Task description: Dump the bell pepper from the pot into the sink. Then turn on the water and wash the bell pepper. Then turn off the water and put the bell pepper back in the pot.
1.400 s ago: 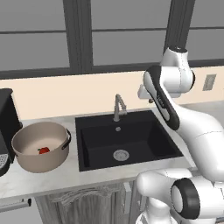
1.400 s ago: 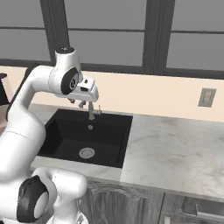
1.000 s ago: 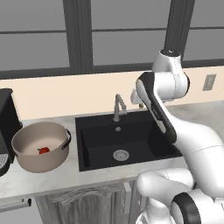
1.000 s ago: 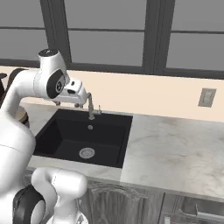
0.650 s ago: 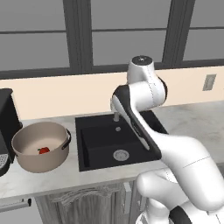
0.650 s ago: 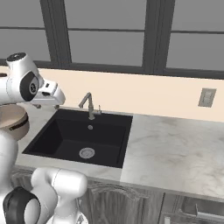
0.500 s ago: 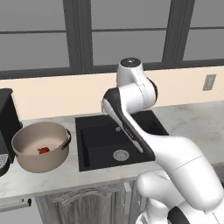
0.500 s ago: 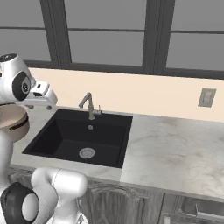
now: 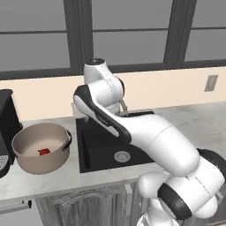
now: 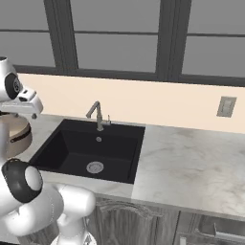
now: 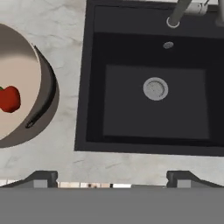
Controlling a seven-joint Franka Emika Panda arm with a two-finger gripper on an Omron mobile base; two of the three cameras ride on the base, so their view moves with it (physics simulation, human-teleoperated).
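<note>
Left base view: the bell pepper (image 9: 43, 152) lies inside the pot (image 9: 41, 148), which stands on the counter (image 9: 26, 181) just left of the sink (image 9: 95, 150). Right base view: bare marble lies right of the basin rim. Hand view: the gripper (image 11: 111, 179) hangs over the sink, fingertips (image 11: 41, 178) spread wide, holding and touching nothing.
</note>
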